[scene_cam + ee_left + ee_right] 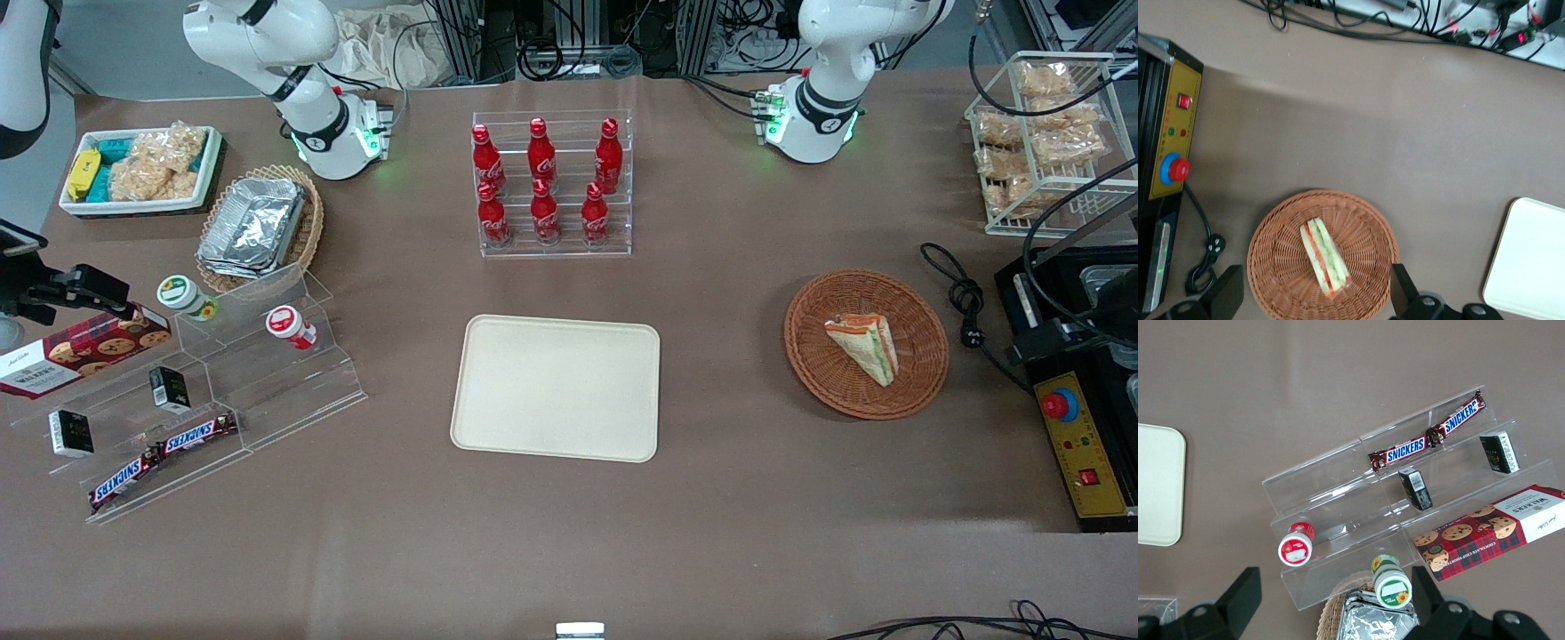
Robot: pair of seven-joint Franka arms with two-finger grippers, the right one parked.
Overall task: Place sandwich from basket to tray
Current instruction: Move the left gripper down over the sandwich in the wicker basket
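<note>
The sandwich (862, 347) is a wrapped wedge of pale bread with orange, red and green layers. It lies in the round reddish-brown wicker basket (867, 396) toward the working arm's end of the table. The cream tray (556, 387) lies flat and bare beside the basket, at the table's middle. My left gripper (1314, 269) is open and empty, well above the basket. Its two dark fingers (1228, 293) stand wide apart on either side of the basket (1278, 267), with the sandwich (1325, 259) between them. A corner of the tray (1531, 260) also shows in the left wrist view.
A black and yellow control box with a red button (1080, 440) and a black cable with plug (965, 298) lie beside the basket. A rack of red bottles (551, 182) stands farther from the camera than the tray. A wire rack of bagged snacks (1045, 133) stands at the back.
</note>
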